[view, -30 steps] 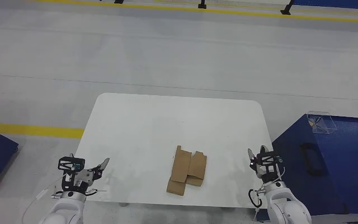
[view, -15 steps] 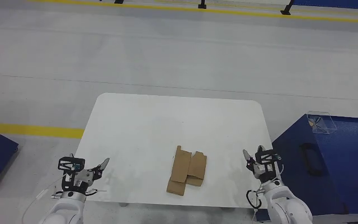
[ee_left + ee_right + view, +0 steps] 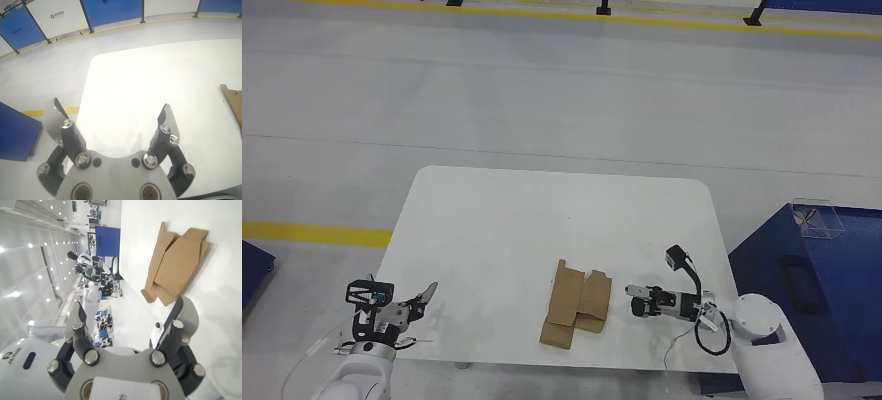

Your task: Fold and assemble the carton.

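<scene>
A flat, unfolded brown carton lies on the white table near its front edge, right of centre. The carton shows its folded flaps in the right wrist view, and its edge appears in the left wrist view. My right gripper sits low over the table just right of the carton, turned on its side, pointing at it, open and holding nothing. My left gripper hangs at the table's front left corner, open and holding nothing.
A blue cabinet stands right of the table with a clear plastic box on top. Another blue unit stands off the table's left side. The table's back half is bare white surface.
My right arm has swung in from the table's front right corner to the left, turning sideways, and now lies low just beside the carton. The left arm has stayed put.
</scene>
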